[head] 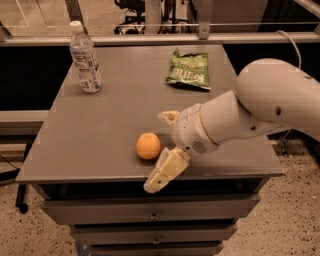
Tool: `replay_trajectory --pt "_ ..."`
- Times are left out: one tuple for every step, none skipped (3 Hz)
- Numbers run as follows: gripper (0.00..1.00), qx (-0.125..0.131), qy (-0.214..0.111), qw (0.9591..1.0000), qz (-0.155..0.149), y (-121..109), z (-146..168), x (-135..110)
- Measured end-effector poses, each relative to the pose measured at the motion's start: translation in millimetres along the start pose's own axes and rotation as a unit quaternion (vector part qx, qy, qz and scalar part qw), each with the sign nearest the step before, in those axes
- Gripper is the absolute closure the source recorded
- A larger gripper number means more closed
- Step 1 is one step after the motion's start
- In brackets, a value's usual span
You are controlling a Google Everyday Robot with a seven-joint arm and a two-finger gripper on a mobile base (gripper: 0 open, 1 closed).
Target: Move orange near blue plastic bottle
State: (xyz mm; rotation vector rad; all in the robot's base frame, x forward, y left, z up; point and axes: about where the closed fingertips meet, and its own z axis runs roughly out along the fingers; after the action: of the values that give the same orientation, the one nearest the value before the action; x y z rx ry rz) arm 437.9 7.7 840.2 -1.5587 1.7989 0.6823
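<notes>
Orange [148, 145] is sitting ungrasped near the table [115, 115] front, well apart from the bottle [85, 60]. I am holding the gripper [158, 152] beside it, fingers [167, 170] wide.

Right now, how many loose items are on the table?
3: blue plastic bottle back left, chip bag back right, orange near the front edge, beside the open claw. The arm could hide more.

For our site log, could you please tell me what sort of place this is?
Probably an office or lab: a grey drawer cabinet on speckled flooring, wheeled chair bases behind it. The gripper hovers beside the small round orange, jaws open.
</notes>
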Motion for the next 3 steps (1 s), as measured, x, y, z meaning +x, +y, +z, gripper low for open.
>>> replay_trajectory --pt "0.17 -0.007 -0.003 0.9999 0.007 4.7 11.8 1.4" --pt "0.41 -0.008 -0.005 0.9999 0.012 5.3 16.9 0.0" --pt "0.64 -0.007 -0.007 0.9998 0.017 1.5 19.5 -5.4"
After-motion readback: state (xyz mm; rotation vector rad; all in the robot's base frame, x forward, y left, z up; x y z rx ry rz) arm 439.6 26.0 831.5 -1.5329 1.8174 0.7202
